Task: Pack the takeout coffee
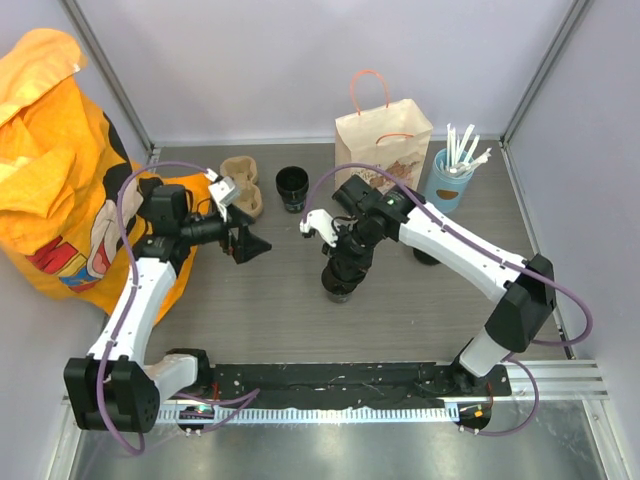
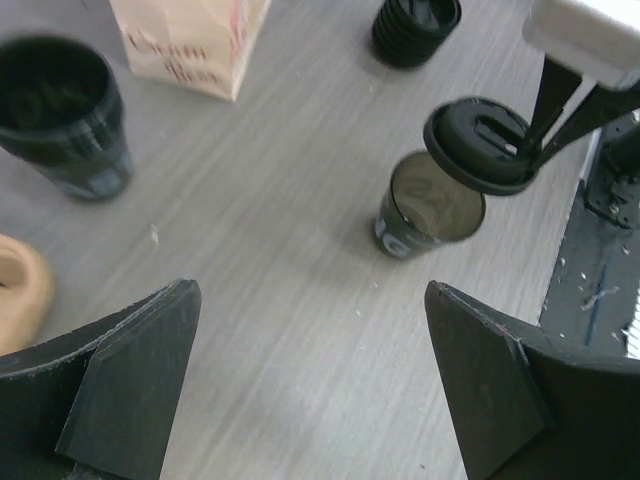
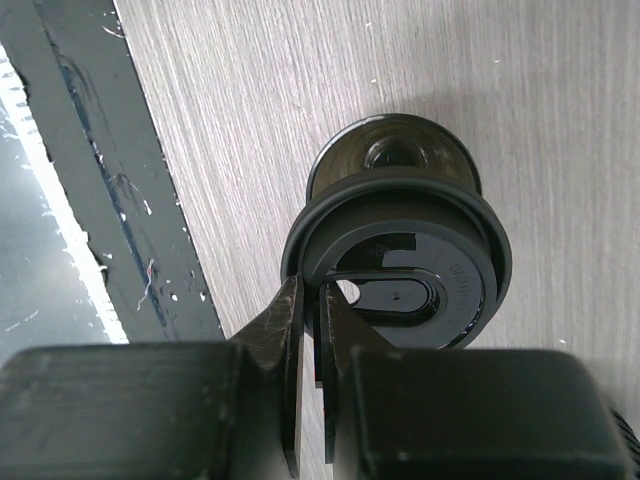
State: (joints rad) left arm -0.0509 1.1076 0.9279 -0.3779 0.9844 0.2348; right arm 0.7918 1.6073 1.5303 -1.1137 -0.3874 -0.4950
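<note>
The takeout coffee cup (image 1: 339,287) stands open and upright mid-table, small, black and tapered; it also shows in the left wrist view (image 2: 428,208) and the right wrist view (image 3: 392,158). Its black round lid (image 3: 405,262) hangs tilted just above the cup's mouth, off to one side of it (image 2: 483,146). My right gripper (image 3: 318,300) is shut on the lid's rim, seen from above as well (image 1: 345,262). My left gripper (image 2: 310,287) stands open over bare table to the cup's left (image 1: 250,243), holding nothing.
A second open black cup (image 1: 292,188) stands at the back, beside a brown pulp carrier (image 1: 240,185). Behind are a paper bag (image 1: 383,140) and a light-blue cup of straws (image 1: 450,182). A stack of black lids (image 2: 415,25) sits under the right arm. Orange cloth (image 1: 50,170) fills the left.
</note>
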